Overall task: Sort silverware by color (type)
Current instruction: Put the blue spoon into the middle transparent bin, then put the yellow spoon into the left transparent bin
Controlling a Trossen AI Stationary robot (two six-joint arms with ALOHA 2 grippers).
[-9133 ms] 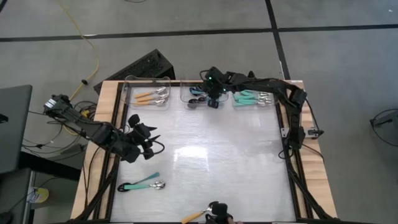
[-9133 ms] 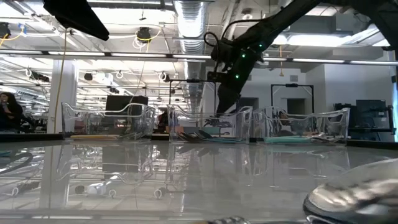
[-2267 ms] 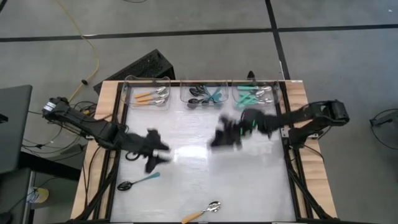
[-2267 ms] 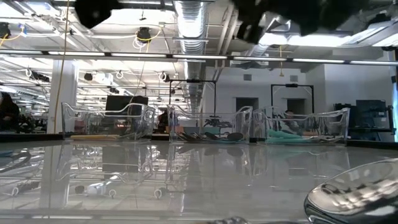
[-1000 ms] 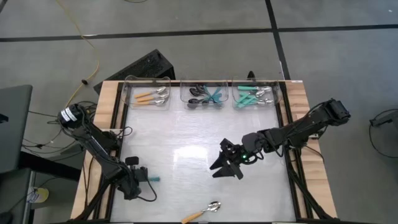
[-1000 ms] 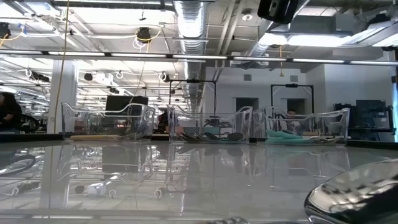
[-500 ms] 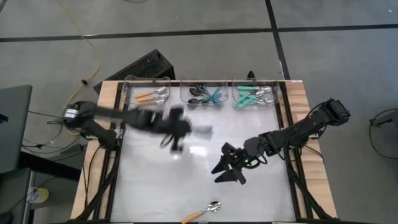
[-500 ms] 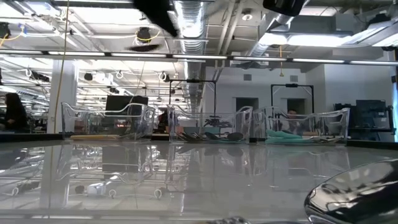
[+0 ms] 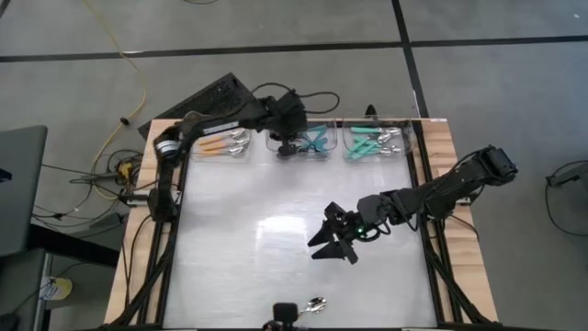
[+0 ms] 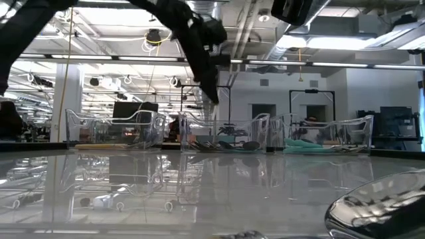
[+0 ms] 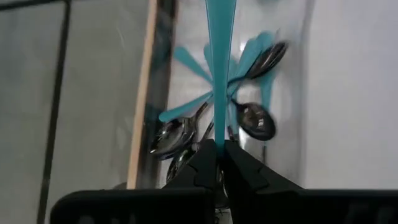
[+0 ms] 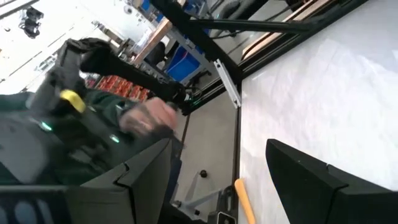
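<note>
My left gripper (image 9: 292, 140) hangs over the middle clear bin (image 9: 299, 129) at the table's far edge, shut on a spoon with a teal handle (image 11: 219, 68); its bowl does not show. Below it in that bin lie dark-bowled spoons with teal handles (image 11: 255, 121). My right gripper (image 9: 318, 246) stands open over the table right of the middle, touching nothing. An orange-handled spoon (image 9: 314, 302) with a silver bowl lies flat at the near edge. My left gripper pinches the teal handle (image 11: 218, 138) between its two fingertips. The handle runs straight on beyond the fingers, in line with them. The fingers come from above, slanting down over the bin. The spoon is lifted clear of the spoons in the bin.
A left bin (image 9: 220, 140) holds orange-handled spoons and a right bin (image 9: 377, 140) holds teal-handled spoons with silver bowls. A person's hand (image 9: 285, 315) is at the near edge beside the orange-handled spoon, and a green sleeve (image 12: 106, 124) shows there.
My left gripper has swung from the table's left side up and across to the far edge, carrying the teal-handled spoon, and now hangs over the middle bin. A person's hand has come in at the near edge beside the orange-handled spoon.
</note>
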